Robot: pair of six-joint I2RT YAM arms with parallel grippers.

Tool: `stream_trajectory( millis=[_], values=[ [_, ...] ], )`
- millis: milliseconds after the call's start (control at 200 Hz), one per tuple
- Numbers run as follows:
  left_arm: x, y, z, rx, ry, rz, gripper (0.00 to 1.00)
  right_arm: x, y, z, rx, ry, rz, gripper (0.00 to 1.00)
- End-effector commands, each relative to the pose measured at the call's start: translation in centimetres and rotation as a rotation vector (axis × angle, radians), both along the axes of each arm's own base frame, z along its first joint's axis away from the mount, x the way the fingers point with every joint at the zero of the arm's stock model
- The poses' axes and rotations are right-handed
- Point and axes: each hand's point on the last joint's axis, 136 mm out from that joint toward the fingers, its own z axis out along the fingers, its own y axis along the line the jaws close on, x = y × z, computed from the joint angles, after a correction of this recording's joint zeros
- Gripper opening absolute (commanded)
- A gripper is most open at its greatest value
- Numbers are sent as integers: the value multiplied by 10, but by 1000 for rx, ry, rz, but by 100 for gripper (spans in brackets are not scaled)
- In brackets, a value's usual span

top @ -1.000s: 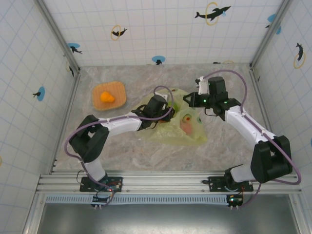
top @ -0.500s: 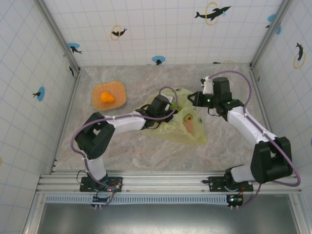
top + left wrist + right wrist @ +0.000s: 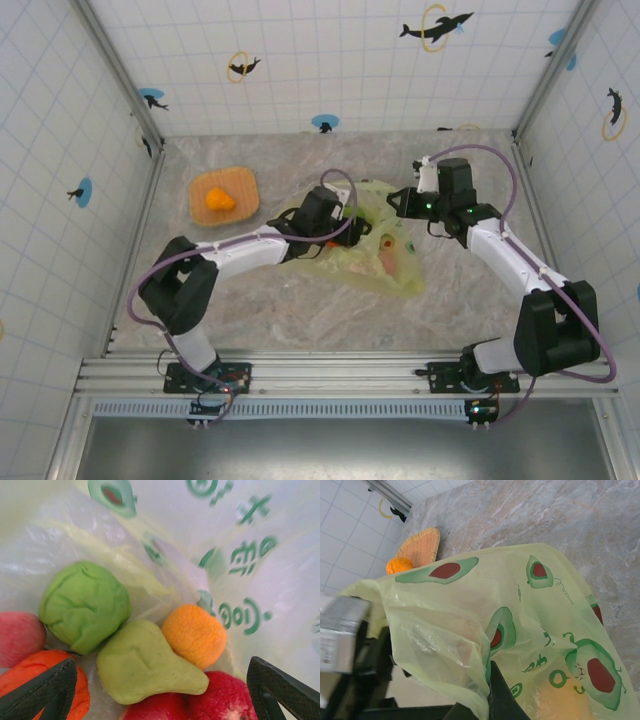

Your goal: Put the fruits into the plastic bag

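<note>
The plastic bag (image 3: 402,276) lies crumpled on the marbled desk (image 3: 300,315) at the middle of the top view, slightly right of centre. Both arms reach to it from either side.

The left pincer (image 3: 160,680) is inside the bag's mouth and released: its two dark fingers (image 3: 47,690) stand wide apart at the lower corners of the left wrist frame, closed on nothing. Below and between them the fruits sit heaped together on the bag's floor:
- a green pear (image 3: 145,665) at the lower centre
- a crinkled green ball (image 3: 85,605) to its upper left, touching it
- a small orange (image 3: 194,636) against the pear's right side
- two red apples (image 3: 227,702) at the lower edge
- a pinkish peach (image 3: 17,637) at the left edge
- an orange-red fruit (image 3: 30,675) under the left finger

The right pincer (image 3: 394,206) is clenched on the bag's upper rim. In the right wrist view the translucent film drapes down to the dark finger at the bottom centre.

One orange fruit (image 3: 218,198) rests on the woven tray (image 3: 243,190) at the upper left of the desk, well apart from the bag.
</note>
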Motion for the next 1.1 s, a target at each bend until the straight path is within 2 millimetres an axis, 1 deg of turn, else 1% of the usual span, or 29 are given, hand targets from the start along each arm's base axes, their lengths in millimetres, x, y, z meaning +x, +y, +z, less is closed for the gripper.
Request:
stream_trajectory(
  millis=[0, 115, 245, 380, 490, 576, 731, 836, 851, 866, 986, 1016, 1021, 1031, 1096],
  values=[
    [-1, 8, 22, -10, -43, -16, 90, -4, -6, -1, -23, -12, -7, 0],
    [-5, 12, 36, -23, -62, -30, 89, -4, -8, -4, -37, -9, -10, 0],
    [-13, 16, 54, -63, -74, -66, 88, -2, -13, -8, -73, -8, -23, 0],
    [-22, 22, 81, -150, -86, -101, 85, -2, -13, -10, -78, -6, -23, 0],
    [-25, 31, 105, -248, -86, -117, 83, -1, -11, -11, -70, -2, -20, 0],
    [-27, 38, 123, -321, -87, -139, 83, 0, -10, -11, -66, -3, -19, 0],
    [-31, 53, 150, -414, -92, -174, 84, 0, -9, -11, -65, -2, -18, 0],
    [-23, 74, 170, -447, -138, -119, 84, 0, -10, -7, -63, -11, -19, 0],
    [-22, 79, 163, -438, -126, -101, 85, 0, -9, -6, -63, -12, -18, 0],
    [-20, 83, 163, -437, -127, -84, 84, 0, -9, -5, -62, -14, -16, 0],
    [-1, 122, 170, -427, -164, 74, 84, 0, -8, 2, -58, -33, -13, 0],
    [0, 128, 171, -418, -170, 106, 85, 0, -7, 3, -58, -34, -12, 0],
    [4, 135, 170, -414, -174, 129, 85, 0, -7, 3, -58, -35, -11, 0],
    [8, 142, 170, -410, -179, 156, 85, 0, -7, 4, -58, -38, -10, 0],
    [17, 167, 168, -387, -195, 265, 86, 0, -5, 6, -56, -43, -6, 0]
  ],
)
